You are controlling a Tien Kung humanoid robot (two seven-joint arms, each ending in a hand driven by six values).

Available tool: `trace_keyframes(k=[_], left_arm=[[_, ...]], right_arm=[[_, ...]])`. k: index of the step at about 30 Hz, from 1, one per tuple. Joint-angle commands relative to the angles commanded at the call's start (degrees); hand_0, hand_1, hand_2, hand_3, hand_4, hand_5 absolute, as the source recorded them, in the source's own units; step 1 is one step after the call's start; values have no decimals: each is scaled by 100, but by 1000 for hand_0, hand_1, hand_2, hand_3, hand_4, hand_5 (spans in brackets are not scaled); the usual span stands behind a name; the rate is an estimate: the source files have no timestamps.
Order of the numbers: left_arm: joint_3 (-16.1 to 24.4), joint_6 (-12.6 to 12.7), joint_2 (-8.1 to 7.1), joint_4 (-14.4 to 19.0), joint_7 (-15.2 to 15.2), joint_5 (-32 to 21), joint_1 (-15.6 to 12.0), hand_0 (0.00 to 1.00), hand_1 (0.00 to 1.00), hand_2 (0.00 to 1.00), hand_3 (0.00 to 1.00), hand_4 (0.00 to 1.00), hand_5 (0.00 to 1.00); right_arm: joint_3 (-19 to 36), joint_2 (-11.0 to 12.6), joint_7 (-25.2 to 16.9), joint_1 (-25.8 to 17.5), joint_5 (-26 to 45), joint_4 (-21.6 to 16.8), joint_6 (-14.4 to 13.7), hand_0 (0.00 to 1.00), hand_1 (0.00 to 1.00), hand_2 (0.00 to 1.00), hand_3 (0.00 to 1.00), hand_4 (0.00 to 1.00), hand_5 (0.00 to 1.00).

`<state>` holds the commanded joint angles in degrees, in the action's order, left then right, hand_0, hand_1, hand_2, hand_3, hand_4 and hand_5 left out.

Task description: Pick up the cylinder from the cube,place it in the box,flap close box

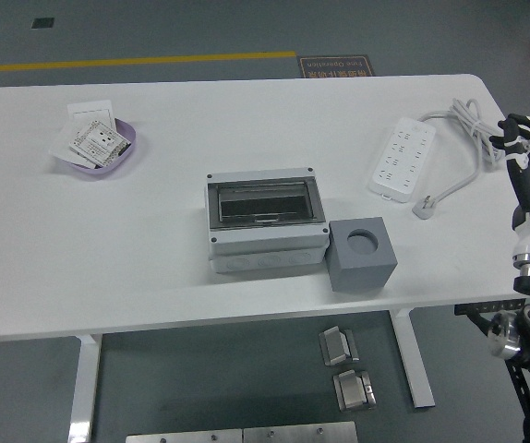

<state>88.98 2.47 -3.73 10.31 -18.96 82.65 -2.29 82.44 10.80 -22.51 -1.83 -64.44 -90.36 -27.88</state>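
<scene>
Cylinder: not visible as a separate item; the round socket in the top of the grey cube (362,254) reads as a dark recess, and whether anything sits in it cannot be told.

Grey cube: stands on the white table (154,268) near the front edge, just beside the right front corner of the box.

Box (265,222): light grey enclosure at table centre, its smoked transparent flap lying flat over the top opening; contents behind the flap not legible.

White power strip (402,157): right of the box, well apart, angled, with its white cable (463,125) coiled toward the far right corner and the plug (426,207) lying on the table.

Lilac dish (110,152): far left, holding white printed cards.

Right hand (526,148): at the table's right edge, raised, fingers curled loosely, holding nothing, clear of all items.
</scene>
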Motion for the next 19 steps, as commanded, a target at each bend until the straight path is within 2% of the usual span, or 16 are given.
trace_keyframes(k=[19], left_arm=[[13,-2,31,0,19,35,27,641,638,458,619,678,335]], right_arm=[[6,-6,19,-5,-29,2,-9,574,489,578,568,903,548]])
